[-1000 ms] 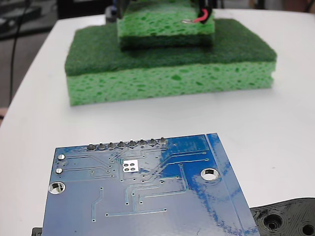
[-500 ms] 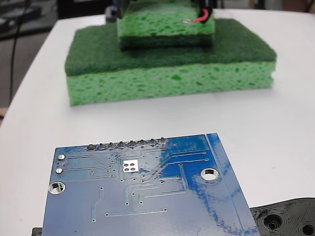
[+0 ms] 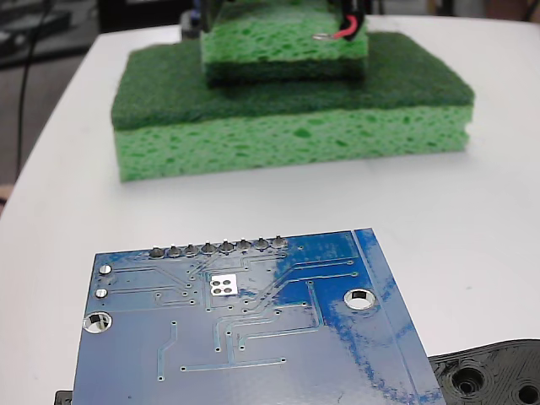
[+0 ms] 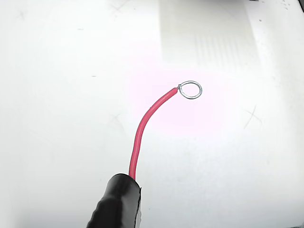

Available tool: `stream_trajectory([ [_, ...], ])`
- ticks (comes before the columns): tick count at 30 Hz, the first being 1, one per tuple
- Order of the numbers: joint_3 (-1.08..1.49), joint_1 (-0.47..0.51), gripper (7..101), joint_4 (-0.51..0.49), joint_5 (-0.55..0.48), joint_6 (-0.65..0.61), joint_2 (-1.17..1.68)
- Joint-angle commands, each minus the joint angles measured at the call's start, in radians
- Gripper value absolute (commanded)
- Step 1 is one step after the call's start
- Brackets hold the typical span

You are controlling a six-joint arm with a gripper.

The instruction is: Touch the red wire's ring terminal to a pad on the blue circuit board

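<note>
At top of the fixed view, in front of upper green sponge (image 3: 287, 110): red wire (image 3: 344, 34) and ring terminal (image 3: 320, 36), well apart from blue circuit board (image 3: 245, 329) at bottom. Claw unseen, state impossible to tell. Best approach: descend slowly, ring flat onto silver pad (image 3: 224, 285), avoiding solder pins (image 3: 219, 248).

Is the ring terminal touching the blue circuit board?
No: the ring terminal sits in front of the upper sponge, well away from the blue circuit board.
</note>
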Motion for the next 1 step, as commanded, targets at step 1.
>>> stream_trajectory([
  [1, -0.005, 0.000, 100.3, -0.003, 0.002, 0.000, 0.002],
])
